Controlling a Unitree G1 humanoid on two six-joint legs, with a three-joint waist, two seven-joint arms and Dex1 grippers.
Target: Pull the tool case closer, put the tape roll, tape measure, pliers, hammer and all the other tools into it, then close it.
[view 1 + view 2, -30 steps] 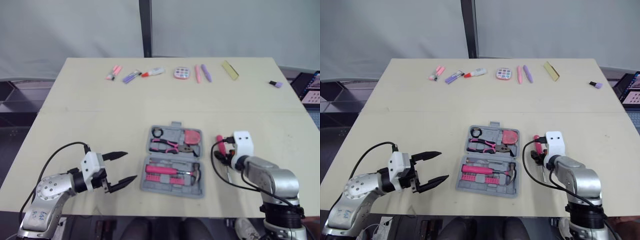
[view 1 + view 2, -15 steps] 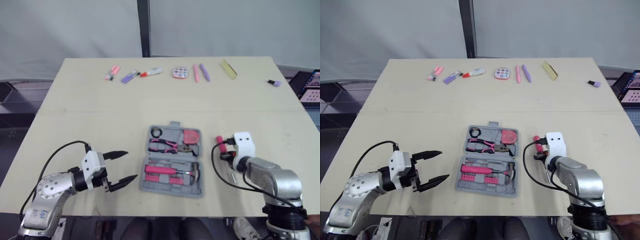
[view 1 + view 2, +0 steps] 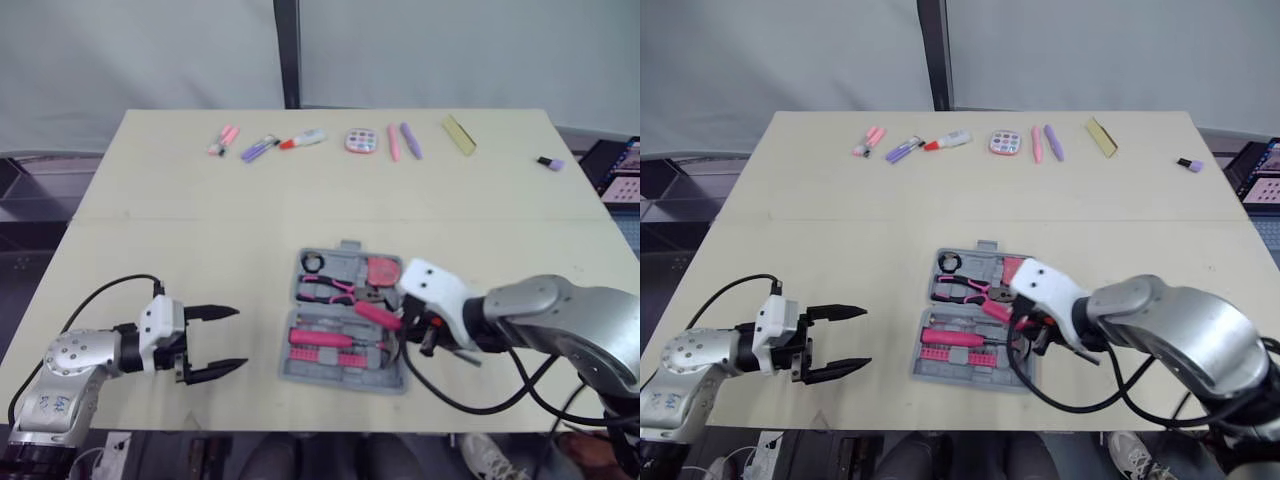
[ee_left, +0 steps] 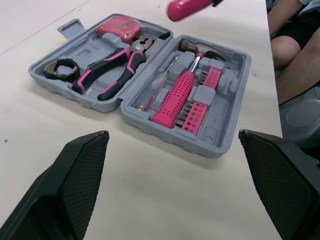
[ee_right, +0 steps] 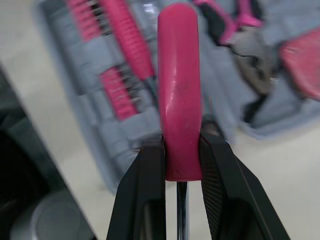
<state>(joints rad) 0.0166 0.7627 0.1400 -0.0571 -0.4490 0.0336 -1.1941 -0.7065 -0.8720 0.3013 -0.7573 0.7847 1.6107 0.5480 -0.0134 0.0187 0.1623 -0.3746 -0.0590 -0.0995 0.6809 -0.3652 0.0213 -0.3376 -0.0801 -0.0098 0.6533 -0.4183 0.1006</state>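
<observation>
At the table's (image 3: 180, 230) centre, toward my near edge, I count one tool case (image 4: 200, 150), lying open with two halves. Its twelve o'clock half holds one tape roll (image 4: 59, 68), one pair of pliers (image 4: 107, 70) and one tape measure (image 4: 119, 27). Its six o'clock half holds one hammer (image 4: 175, 95) and two pink bit strips (image 4: 192, 117).

From three o'clock of the case, the right gripper (image 5: 181, 142) reaches in with its jaws clamped on one pink-handled screwdriver (image 5: 179, 90), which hangs above the case's right side and is not yet seated in it.

At nine o'clock of the case, well apart from it, the left gripper (image 3: 240, 337) sits low over the table with its jaws spread wide, holding nothing.

Along the far edge at twelve o'clock I count eight small items (image 3: 361, 141) in a loose row.
</observation>
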